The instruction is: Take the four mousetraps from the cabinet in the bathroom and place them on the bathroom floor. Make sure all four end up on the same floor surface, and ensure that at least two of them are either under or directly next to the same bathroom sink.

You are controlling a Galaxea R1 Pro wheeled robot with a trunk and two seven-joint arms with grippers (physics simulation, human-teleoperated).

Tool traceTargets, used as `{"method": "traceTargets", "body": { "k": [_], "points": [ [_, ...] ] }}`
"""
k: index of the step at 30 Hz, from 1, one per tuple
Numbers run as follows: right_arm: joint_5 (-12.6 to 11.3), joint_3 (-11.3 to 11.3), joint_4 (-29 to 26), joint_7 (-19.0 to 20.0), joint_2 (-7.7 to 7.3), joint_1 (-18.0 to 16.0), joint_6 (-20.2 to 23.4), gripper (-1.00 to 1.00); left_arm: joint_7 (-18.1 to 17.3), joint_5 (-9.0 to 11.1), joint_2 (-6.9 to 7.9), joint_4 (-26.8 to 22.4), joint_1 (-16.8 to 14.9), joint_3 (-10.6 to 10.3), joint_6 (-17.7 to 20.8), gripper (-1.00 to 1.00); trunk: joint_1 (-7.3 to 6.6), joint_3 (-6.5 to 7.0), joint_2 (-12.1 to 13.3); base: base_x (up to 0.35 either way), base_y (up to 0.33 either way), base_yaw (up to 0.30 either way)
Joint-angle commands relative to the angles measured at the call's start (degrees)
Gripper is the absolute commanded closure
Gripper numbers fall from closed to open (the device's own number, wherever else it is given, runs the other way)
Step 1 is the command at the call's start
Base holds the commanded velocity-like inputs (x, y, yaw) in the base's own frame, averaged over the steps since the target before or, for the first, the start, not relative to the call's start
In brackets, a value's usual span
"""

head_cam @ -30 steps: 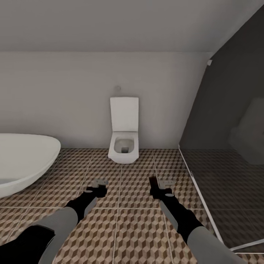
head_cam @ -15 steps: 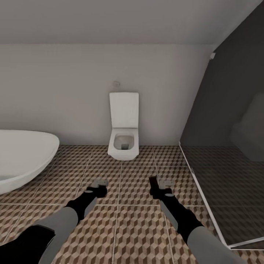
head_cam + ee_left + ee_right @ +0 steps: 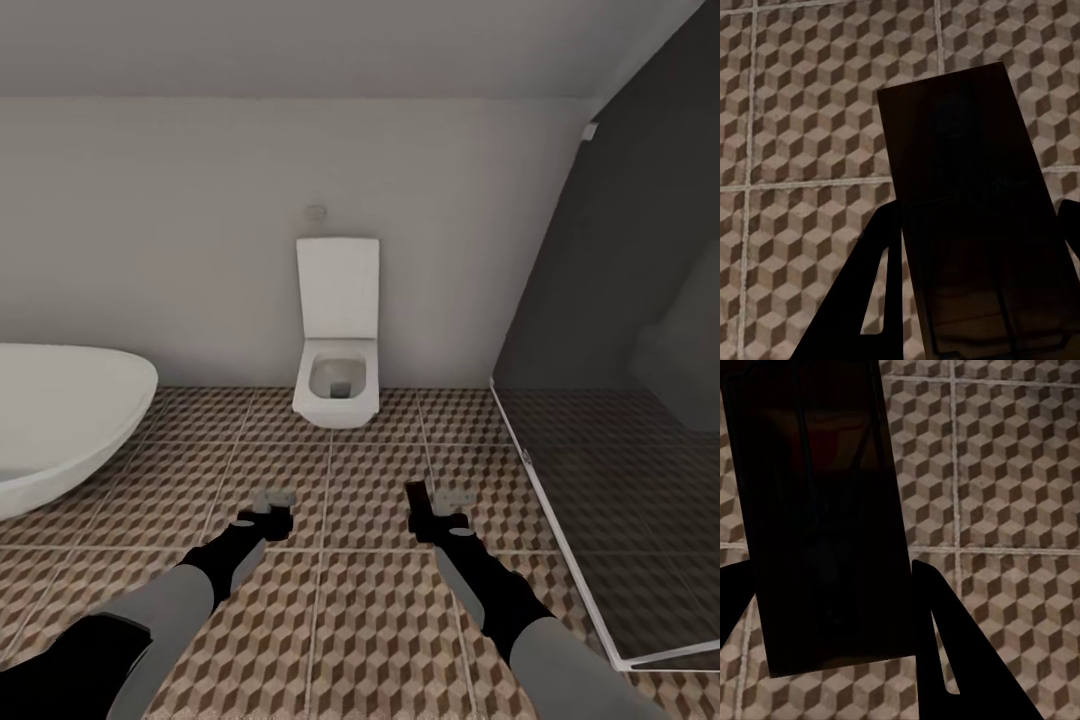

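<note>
Toilet (image 3: 338,345) now higher in view.

**Soft, even light and dark close-ups**

We see a flat, gentle light in the head view, with no bright lamp and no glare. The white oval bathtub (image 3: 60,420) looks pale and smooth. The brown, beige and white cube-pattern floor tiles (image 3: 370,620) look a bit fuzzy. In both wrist views, the flat board (image 3: 967,225) close to the camera is almost black, so we cannot make out its details.
</note>
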Motion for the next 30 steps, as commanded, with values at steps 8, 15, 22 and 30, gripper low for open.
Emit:
{"method": "traceTargets", "body": {
  "k": [8, 15, 22, 30],
  "points": [
    [-0.7, 0.3, -0.1, -0.6, -0.01, 0.0, 0.1, 1.0, 0.5, 0.5, 0.02, 0.0, 0.0, -0.5, 0.3, 1.0, 1.76, -2.23, -3.3, 0.0, 0.0, 0.0],
    [-0.7, 0.3, -0.1, -0.6, -0.01, 0.0, 0.1, 1.0, 0.5, 0.5, -0.02, 0.1, 0.0, -0.5, 0.3, 1.0, 3.3, -4.14, -6.1, 0.0, 0.0, 0.0],
    [-0.7, 0.3, -0.1, -0.6, 0.02, 0.0, 0.1, 1.0, 0.5, 0.5, -0.02, 0.3, 0.0, -0.5, 0.3, 1.0, 4.84, -6.04, -8.9, 0.0, 0.0, 0.0],
    [-0.7, 0.3, -0.1, -0.6, 0.07, 0.0, 0.1, 1.0, 0.5, 0.5, -0.05, 0.5, 0.0, -0.5, 0.3, 1.0, 6.59, -8.22, -12.1, 0.0, 0.0, 0.0]
  ]
}}
